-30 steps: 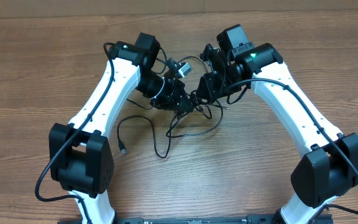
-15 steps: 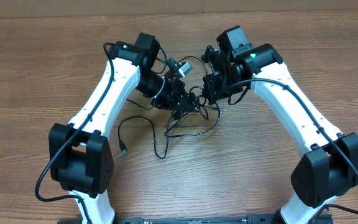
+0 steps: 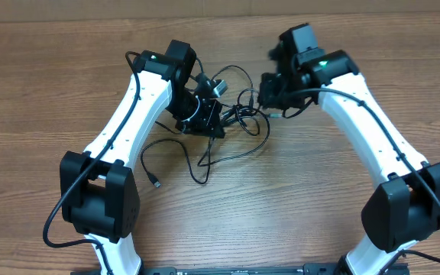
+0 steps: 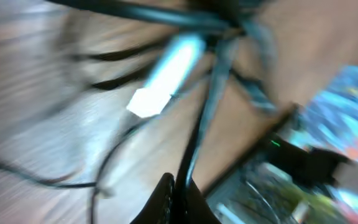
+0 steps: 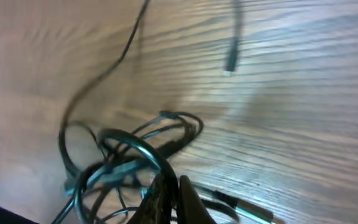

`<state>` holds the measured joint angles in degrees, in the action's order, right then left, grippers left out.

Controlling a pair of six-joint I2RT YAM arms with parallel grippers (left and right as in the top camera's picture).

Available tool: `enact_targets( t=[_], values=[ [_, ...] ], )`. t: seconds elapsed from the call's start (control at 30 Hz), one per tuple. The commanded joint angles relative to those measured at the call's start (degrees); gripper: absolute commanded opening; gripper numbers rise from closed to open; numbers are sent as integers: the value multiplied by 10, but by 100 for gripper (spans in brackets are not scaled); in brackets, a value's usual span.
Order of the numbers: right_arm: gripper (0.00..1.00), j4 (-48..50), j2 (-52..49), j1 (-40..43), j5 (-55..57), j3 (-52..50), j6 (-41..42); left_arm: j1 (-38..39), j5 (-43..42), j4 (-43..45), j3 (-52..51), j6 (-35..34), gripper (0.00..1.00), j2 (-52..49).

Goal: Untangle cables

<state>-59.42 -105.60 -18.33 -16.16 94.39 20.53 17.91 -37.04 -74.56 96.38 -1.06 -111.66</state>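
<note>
The cables point(image 3: 243, 116) are thin black cords knotted between my two grippers near the table's far middle. One loose strand trails toward the front and ends in a small plug point(image 3: 156, 182). My left gripper point(image 3: 214, 126) is shut on a black cable strand point(image 4: 197, 124), which runs up to the blurred knot and a silvery-blue plug tip point(image 4: 163, 74). To the right of the knot, my right gripper point(image 3: 268, 95) is shut on another strand point(image 5: 148, 152) of the tangle point(image 5: 117, 168). Another plug end point(image 5: 230, 62) lies on the wood beyond.
The wooden table point(image 3: 296, 198) carries nothing besides the cords. Both white arms point(image 3: 128, 114) reach in from the near edge and lean toward the middle. The right arm point(image 4: 303, 162) shows blurred behind the cable in the left wrist view.
The right gripper has shut on a strand and moved up and to the right, stretching the knot. The left gripper shifted slightly down and to the left, and the loose strand barely moved.
</note>
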Motion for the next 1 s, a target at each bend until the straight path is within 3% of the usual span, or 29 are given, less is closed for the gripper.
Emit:
enact_targets(
  t=[0.0,0.4,0.63,0.73,0.97],
  values=[
    [4,10,15,38,24,22,94,-3,151,2,12,-95,4,11],
    [4,26,90,113,37,22,137,-3,337,2,6,-209,4,11],
    [4,23,107,136,13,22,134,-3,327,23,-21,-214,4,11],
    [11,13,105,127,-17,19,92,-2,208,46,-22,-151,4,11],
    [63,-16,103,93,-19,-6,44,-14,-124,103,-14,-52,4,11]
  ],
)
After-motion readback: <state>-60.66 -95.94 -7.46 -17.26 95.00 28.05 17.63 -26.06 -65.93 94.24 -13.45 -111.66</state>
